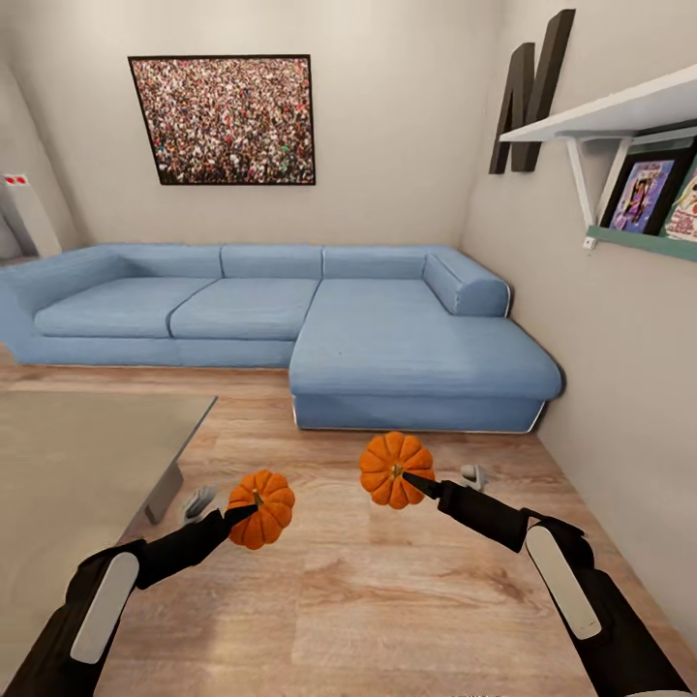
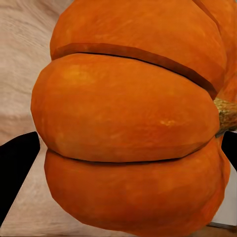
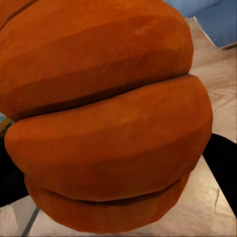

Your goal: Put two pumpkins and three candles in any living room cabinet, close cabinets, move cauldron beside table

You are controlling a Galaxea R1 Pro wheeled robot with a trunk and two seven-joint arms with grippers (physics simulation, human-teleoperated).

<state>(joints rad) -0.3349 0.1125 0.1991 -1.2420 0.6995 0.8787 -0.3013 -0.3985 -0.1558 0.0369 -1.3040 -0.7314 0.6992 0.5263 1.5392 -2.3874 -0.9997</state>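
Both arms hold a ribbed orange pumpkin above the wood floor. My left gripper [image 1: 242, 514] is shut on the left pumpkin [image 1: 261, 509], which looms large in the left wrist view [image 2: 128, 123] between dark fingers [image 2: 15, 168]. My right gripper [image 1: 414, 480] is shut on the right pumpkin [image 1: 393, 468], seen close up [image 3: 108, 113] between its fingers [image 3: 222, 168]. No candles are seen on the floor. The cabinet and the cauldron are out of view.
A low grey-topped table [image 1: 87, 455] stands at the left. A blue corner sofa [image 1: 290, 319] spans the back wall, its chaise reaching forward. The right wall carries a white shelf [image 1: 620, 111]. Open wood floor [image 1: 368, 590] lies ahead.
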